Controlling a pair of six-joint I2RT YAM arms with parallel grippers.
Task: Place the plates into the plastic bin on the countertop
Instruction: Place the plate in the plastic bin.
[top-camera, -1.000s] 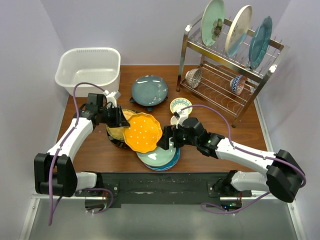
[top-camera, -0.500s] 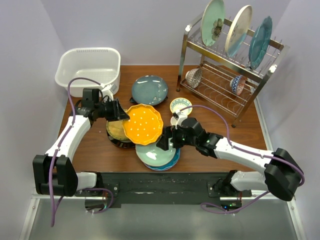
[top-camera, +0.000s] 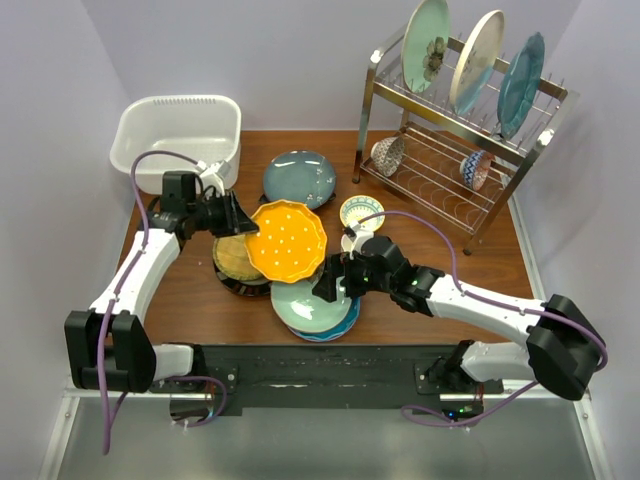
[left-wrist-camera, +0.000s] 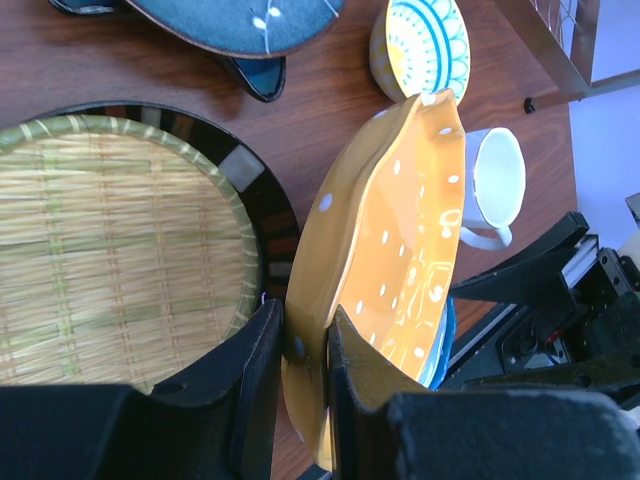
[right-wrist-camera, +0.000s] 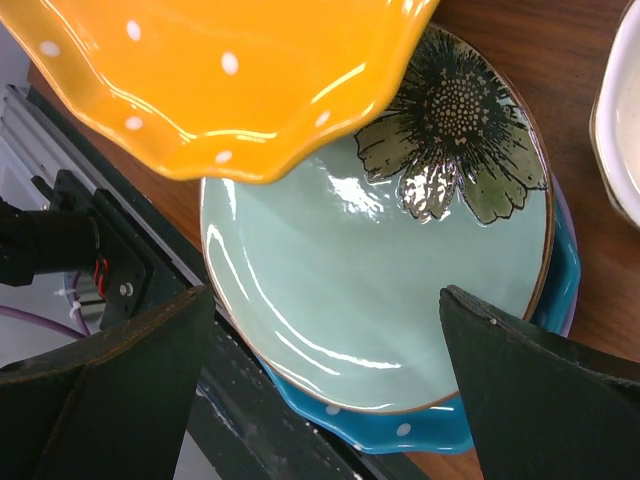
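Note:
My left gripper (top-camera: 238, 222) (left-wrist-camera: 305, 325) is shut on the rim of the orange scalloped white-dotted plate (top-camera: 287, 240) (left-wrist-camera: 400, 250), held tilted above the table. Below it lies the black-rimmed plate with the woven centre (top-camera: 232, 268) (left-wrist-camera: 100, 240). My right gripper (top-camera: 330, 280) (right-wrist-camera: 325, 295) hangs open over the pale green floral plate (top-camera: 310, 305) (right-wrist-camera: 380, 260), which tops a stack on a blue dotted plate (right-wrist-camera: 440, 430). A dark teal plate (top-camera: 300, 178) (left-wrist-camera: 240, 15) lies further back. The white plastic bin (top-camera: 150, 165) stands at the far left of the countertop (top-camera: 480, 260).
A steel wire dish rack (top-camera: 420, 150) at the back right holds three upright plates and two small bowls. A small patterned bowl (top-camera: 361, 212) (left-wrist-camera: 425, 45) and a white mug (top-camera: 352, 240) (left-wrist-camera: 495, 190) sit between the plate stack and the rack.
My left gripper has carried the orange plate away from the near stack, up and back toward the bin side. The right arm has hardly moved.

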